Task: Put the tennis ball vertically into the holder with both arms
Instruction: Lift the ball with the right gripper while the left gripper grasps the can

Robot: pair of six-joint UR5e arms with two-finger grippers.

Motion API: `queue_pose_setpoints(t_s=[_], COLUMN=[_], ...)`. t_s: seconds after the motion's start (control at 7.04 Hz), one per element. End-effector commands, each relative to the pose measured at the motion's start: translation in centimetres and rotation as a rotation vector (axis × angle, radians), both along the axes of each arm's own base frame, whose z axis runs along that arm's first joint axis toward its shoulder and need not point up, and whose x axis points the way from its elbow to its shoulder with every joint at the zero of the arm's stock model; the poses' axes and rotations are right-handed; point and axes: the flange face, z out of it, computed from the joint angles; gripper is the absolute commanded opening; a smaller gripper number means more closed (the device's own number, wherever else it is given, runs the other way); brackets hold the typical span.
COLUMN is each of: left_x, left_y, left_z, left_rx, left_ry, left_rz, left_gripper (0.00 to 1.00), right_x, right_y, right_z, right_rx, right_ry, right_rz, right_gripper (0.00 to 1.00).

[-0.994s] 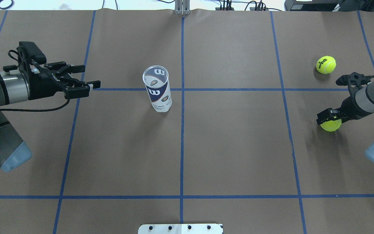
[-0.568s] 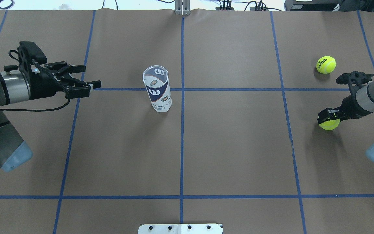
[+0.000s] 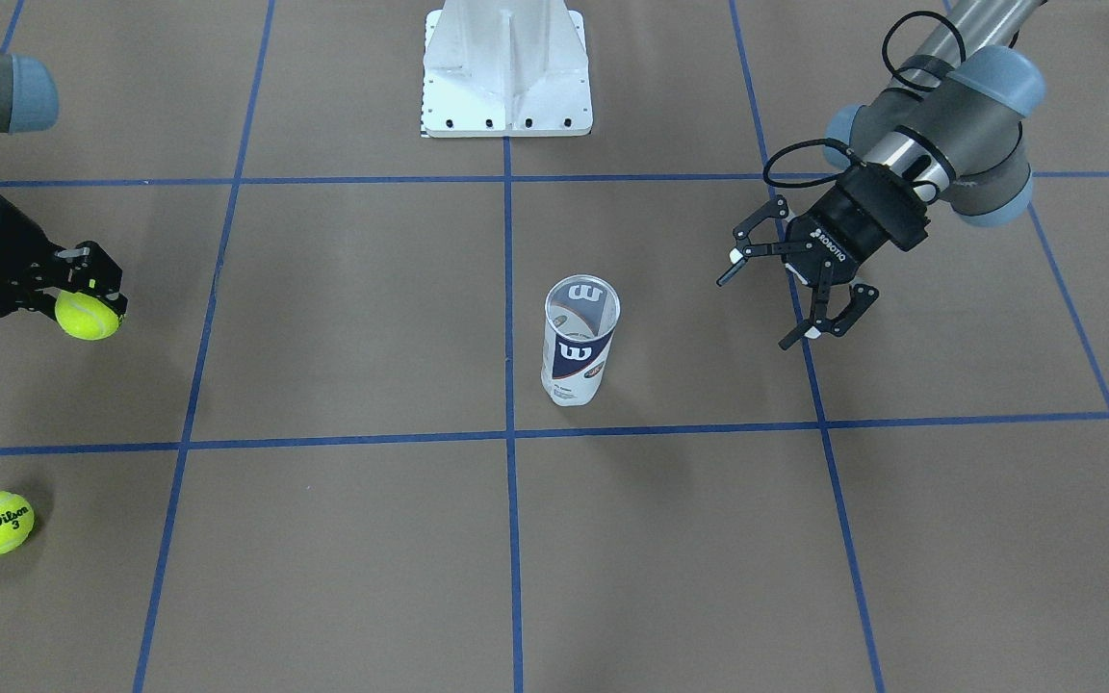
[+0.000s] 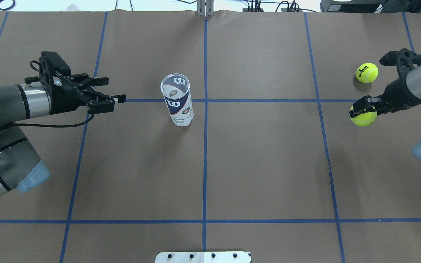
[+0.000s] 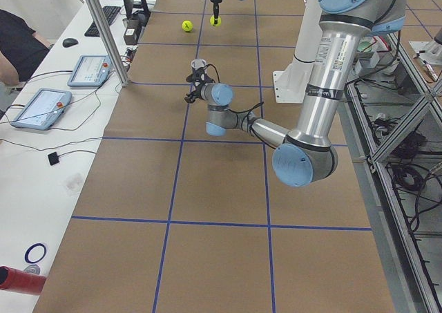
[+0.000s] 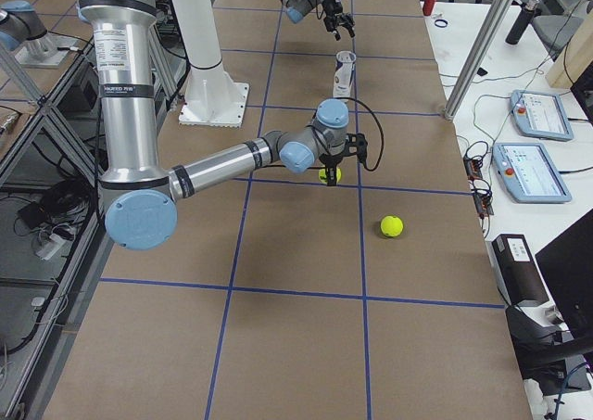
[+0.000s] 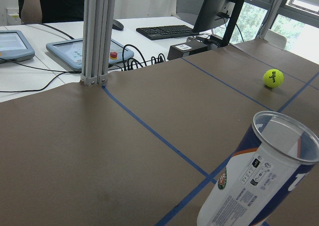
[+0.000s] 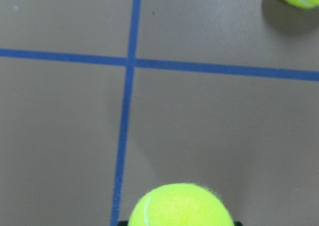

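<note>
Seen from over the robot's shoulders, a white metal pedestal [image 4: 203, 256] is cut off by the 6 o'clock edge of the surface [image 4: 265, 168], which is matte brown paper ruled with blue tape lines [image 4: 204, 164]. Just left of centre the holder [image 4: 175, 100] stands upright with its mouth open. It is a clear plastic cylinder with a thin bright rim and a glossy white-and-navy label bearing a W. At its 9 o'clock, near but apart, the left tool [image 4: 113, 89] hangs with its black jointed fingers spread wide. At 3 o'clock, well apart, the right tool [image 4: 364, 106] is clamped on a fuzzy yellow-green ball [image 4: 363, 118]. Its fingers are mostly hidden, and whether the ball touches the paper is hard to tell. Farther off, toward 2 o'clock, a loose ball [image 4: 367, 72] with black lettering lies on the paper.
</note>
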Motion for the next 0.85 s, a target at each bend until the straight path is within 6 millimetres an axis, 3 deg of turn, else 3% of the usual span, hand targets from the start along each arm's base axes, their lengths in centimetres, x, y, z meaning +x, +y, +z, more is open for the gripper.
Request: queue_pose_setpoints(t_s=[0.0,0.14,0.28,0.71], left_x=[5.5,7.6,9.3,13.3], left_y=[4.0,5.7,6.1,6.3], left_z=[-0.5,-0.5,-0.8,-2.2], left_rx=[0.038,0.041,0.040,0.078], left_ry=[0.022,0.023,0.023,0.005], left_rz=[-0.043,-0.087,-0.083,-0.064], left_gripper=[0.99,0.99,0.99,0.99], right_x=[-1.3,-2.0,-2.4,-3.3], right_y=[-3.4,-4.6,-5.0,-5.4], right_z=[-7.4,-11.0,-13.0,-16.1], right_rx=[-0.020,-0.044,-0.045,-0.063], right_ry=[-0.018,-0.032,-0.047,-0.081], right_rz=[0.017,0.046,0.056,0.086], right_gripper=[0.00,0.00,0.00,0.00])
